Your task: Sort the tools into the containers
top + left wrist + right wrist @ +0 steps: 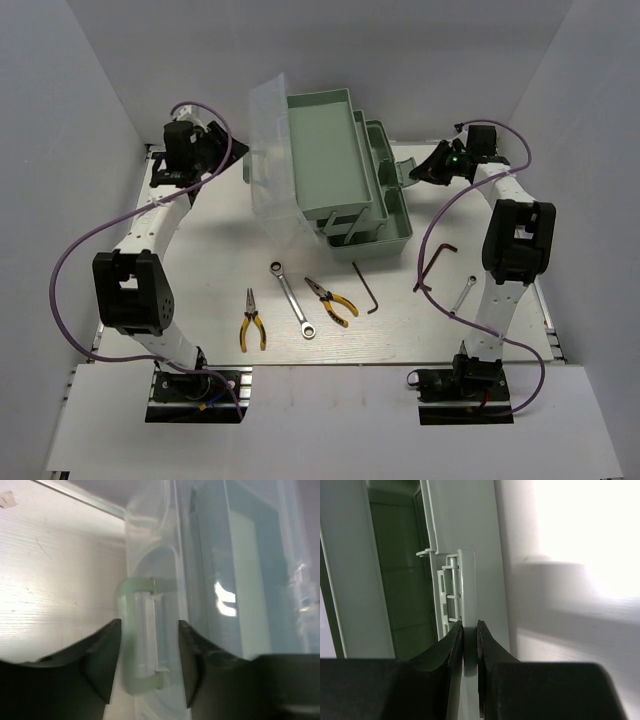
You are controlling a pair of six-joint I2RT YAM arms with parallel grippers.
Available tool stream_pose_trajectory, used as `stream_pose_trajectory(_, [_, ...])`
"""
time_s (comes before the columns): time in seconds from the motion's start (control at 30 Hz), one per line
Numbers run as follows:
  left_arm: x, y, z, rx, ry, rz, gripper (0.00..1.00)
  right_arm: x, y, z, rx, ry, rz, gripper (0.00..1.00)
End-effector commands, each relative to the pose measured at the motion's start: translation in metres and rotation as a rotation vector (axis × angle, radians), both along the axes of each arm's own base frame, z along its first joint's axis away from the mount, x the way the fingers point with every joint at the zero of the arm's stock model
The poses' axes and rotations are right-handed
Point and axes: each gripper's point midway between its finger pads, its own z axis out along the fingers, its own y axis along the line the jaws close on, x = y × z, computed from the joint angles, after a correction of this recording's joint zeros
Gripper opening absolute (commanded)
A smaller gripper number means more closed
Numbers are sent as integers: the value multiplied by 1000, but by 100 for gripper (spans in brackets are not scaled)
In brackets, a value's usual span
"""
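The pale green toolbox (385,228) stands open at the back middle, with its fold-out trays (325,140) raised and its translucent lid (268,150) swung to the left. My left gripper (228,160) is open. In the left wrist view its jaws (150,655) straddle the lid's handle (142,635) without closing on it. My right gripper (422,172) is shut on the front latch (468,595) at the box's right side. On the table lie two yellow-handled pliers (251,322) (332,300), a long wrench (291,297), a short wrench (461,296), a black hex key (365,287) and a dark-red hex key (432,262).
White walls close in the table on the left, back and right. The right arm's links (515,250) stand just right of the short wrench and the dark-red hex key. Purple cables (70,270) loop beside both arms.
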Motion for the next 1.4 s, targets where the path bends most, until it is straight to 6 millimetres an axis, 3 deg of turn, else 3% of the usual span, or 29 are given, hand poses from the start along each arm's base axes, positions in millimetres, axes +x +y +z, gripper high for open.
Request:
stream_pose_trajectory(0.0, [4,20,56,-11,-131,41,62,35,-54,34,-30,-131,-165,0])
stream_pose_trajectory(0.03, [5,20,61,-21,-136,44,72,33,-54,33,-28,-127,-167,0])
stream_pose_trajectory(0.13, [8,25,46,-19,-94,53,80,31,-57,28,-20,-116,-170,0])
stream_pose_trajectory(0.4, [2,32,48,-13,-90,59,82,26,-58,13,-5,-87,-176,0])
stream_pose_trajectory(0.43, [0,32,41,-13,-69,59,82,26,-58,9,-2,-78,-176,0])
stream_pose_trajectory(0.47, [-5,33,52,-5,-96,56,82,25,-57,6,1,-69,-173,0])
stream_pose_trajectory(0.53, [-13,33,46,8,-75,52,82,28,-55,5,5,-64,-162,0])
stream_pose_trajectory(0.63, [-29,38,53,48,-82,65,82,33,-54,10,8,-72,-156,0])
stream_pose_trajectory(0.8, [-60,55,78,145,-136,128,85,39,-52,16,24,-87,-123,0])
stream_pose_trajectory(0.83, [-66,57,83,147,-150,139,85,39,-52,16,26,-88,-114,16])
stream_pose_trajectory(0.9, [-84,63,94,166,-175,170,88,37,-47,20,44,-94,-86,39])
stream_pose_trajectory(0.93, [-90,63,91,166,-172,170,88,36,-48,23,43,-102,-80,62])
stream_pose_trajectory(1.03, [-111,65,95,168,-198,182,88,31,-49,30,42,-117,-71,86])
stream_pose_trajectory(1.17, [-127,64,84,169,-186,181,89,19,-56,36,36,-120,-68,89])
stream_pose_trajectory(1.2, [-131,64,73,171,-161,179,89,15,-61,35,38,-115,-70,89])
stream_pose_trajectory(1.37, [-147,64,49,174,-123,176,88,-18,-72,38,-34,-112,-52,89])
